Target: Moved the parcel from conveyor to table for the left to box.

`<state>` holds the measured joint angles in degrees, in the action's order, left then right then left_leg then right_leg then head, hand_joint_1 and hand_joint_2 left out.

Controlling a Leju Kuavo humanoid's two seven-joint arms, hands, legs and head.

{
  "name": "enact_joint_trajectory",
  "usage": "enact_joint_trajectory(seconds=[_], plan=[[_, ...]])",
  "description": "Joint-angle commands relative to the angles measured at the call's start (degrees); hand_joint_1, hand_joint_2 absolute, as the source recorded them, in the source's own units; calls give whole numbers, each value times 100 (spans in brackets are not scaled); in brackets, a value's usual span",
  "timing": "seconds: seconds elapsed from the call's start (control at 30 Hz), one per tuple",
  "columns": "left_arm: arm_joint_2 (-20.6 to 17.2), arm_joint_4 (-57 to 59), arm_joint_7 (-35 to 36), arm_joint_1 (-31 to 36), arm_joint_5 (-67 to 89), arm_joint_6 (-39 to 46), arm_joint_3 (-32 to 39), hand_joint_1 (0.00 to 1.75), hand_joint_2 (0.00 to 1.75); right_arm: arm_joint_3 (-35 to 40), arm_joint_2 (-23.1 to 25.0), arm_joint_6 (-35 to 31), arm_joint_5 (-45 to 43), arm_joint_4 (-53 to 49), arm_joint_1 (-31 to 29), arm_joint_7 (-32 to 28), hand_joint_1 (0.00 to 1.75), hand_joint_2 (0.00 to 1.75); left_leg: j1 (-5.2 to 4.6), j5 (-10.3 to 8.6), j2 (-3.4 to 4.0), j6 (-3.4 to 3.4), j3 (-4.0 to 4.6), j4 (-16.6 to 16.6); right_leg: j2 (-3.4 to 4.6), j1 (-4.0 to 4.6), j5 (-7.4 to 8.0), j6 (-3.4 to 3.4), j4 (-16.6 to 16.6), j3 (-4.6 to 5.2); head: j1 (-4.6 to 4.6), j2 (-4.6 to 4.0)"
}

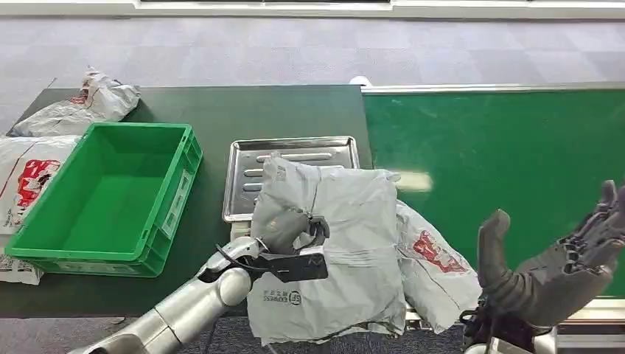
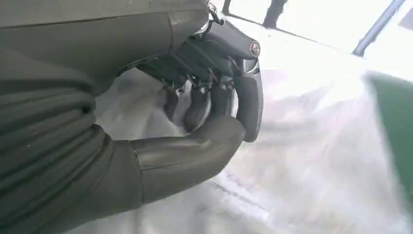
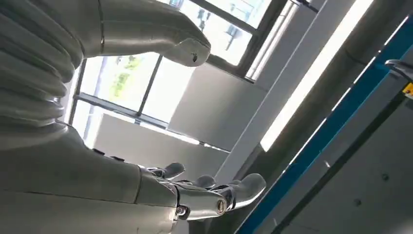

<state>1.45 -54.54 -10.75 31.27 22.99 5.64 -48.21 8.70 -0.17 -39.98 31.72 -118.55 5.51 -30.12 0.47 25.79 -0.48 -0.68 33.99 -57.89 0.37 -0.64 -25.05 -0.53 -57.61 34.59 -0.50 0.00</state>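
Observation:
A grey plastic-wrapped parcel lies over the near edge of a metal tray and the table's front edge. My left hand grips its left side, fingers curled into the wrap; in the left wrist view the fingers and thumb pinch the grey film of the parcel. A second grey parcel with red print lies under its right side. My right hand is raised over the conveyor's near edge, palm up, fingers apart and empty; the right wrist view has this hand against the ceiling.
An empty green crate stands on the dark table left of the tray. More grey parcels lie at the table's far left. The green conveyor belt runs along the right.

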Motion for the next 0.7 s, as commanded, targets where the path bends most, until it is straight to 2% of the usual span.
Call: enact_joint_trajectory(seconds=[0.03,0.4,0.5,0.53,0.57,0.63,0.67,0.7], plan=[[-579,-2043,66,-684,78,299,1077,175,175,-305,79,-2,-185,-36,64,-215,0,175,-1,8,23,2,-11,8,15,1,-2,3,7,-4,0,0],[-640,-2180,-28,-770,167,547,1211,175,175,-215,84,-2,-179,65,-78,-193,0,175,-1,3,12,2,-3,5,7,-2,-3,0,5,-1,0,0],[-718,-2160,106,-772,246,295,1155,175,175,-156,28,-2,-177,135,-94,-155,0,175,1,4,13,3,-7,7,6,0,-3,1,8,-6,0,0],[-768,-2181,148,-763,356,222,1105,112,175,-146,30,-2,-187,164,-114,-157,0,175,0,4,11,2,-5,6,6,-1,-3,0,6,-4,0,0],[-784,-2209,148,-785,437,171,1094,0,175,-159,45,-2,-168,170,-110,-174,0,175,-1,3,17,3,-13,14,10,-1,-1,2,13,-10,0,0],[-883,-2200,260,-743,694,-37,937,0,175,-111,-4,-2,-176,198,-140,-139,0,175,2,4,17,3,-11,12,10,1,-1,2,13,-9,0,0],[-981,-2130,375,-663,1019,-331,721,0,0,-54,-35,-2,-168,243,-209,-91,0,175,0,4,17,3,-13,14,9,0,-2,2,13,-11,0,0],[-979,-2074,378,-655,1102,-431,677,0,0,-34,-37,-2,-155,258,-239,-66,0,175,1,3,21,3,-18,19,12,1,1,3,19,-15,0,0]])
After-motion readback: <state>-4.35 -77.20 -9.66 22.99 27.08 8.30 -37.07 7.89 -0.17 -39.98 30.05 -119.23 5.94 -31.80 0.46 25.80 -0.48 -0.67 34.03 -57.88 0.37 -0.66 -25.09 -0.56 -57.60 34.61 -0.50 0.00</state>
